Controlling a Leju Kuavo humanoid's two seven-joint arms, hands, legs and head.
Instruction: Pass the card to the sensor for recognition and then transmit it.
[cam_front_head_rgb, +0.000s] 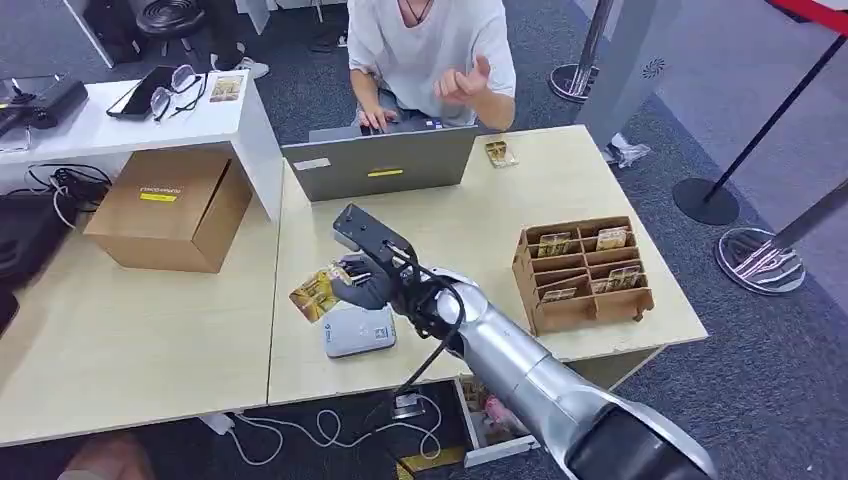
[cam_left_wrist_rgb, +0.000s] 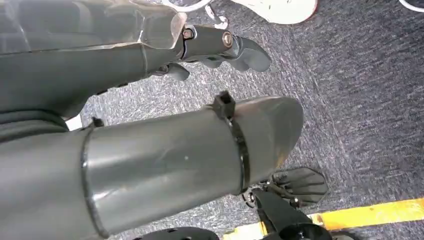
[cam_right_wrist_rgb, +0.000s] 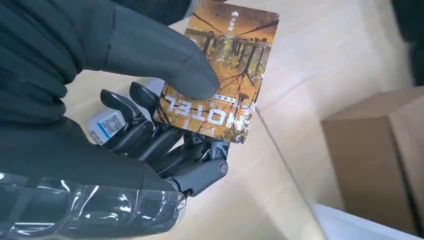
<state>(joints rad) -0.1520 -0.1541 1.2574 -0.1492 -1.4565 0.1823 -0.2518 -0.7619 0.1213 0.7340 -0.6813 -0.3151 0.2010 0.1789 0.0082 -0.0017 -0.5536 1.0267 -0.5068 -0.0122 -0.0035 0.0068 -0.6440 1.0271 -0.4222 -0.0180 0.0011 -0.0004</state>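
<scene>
So the card (cam_right_wrist_rgb: 225, 75), an orange hotel key card with a tree picture, is pinched between thumb and fingers of the right robot hand (cam_front_head_rgb: 365, 280), held just above the wooden surface (cam_front_head_rgb: 480, 215) right beside the small white sensor (cam_front_head_rgb: 358, 330). Past that there's a cardboard rack (cam_front_head_rgb: 582, 272) with more cards, a grey laptop (cam_front_head_rgb: 385, 165) and a person typing behind it. Left robot hand (cam_left_wrist_rgb: 220, 45) hangs over grey carpet, fingers open and empty.

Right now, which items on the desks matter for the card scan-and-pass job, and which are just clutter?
Job:
right hand holding the hotel card
grey card sensor
card rack
person opposite, likely recipient

Clutter:
laptop
cardboard box
glasses
phone
loose card
</scene>
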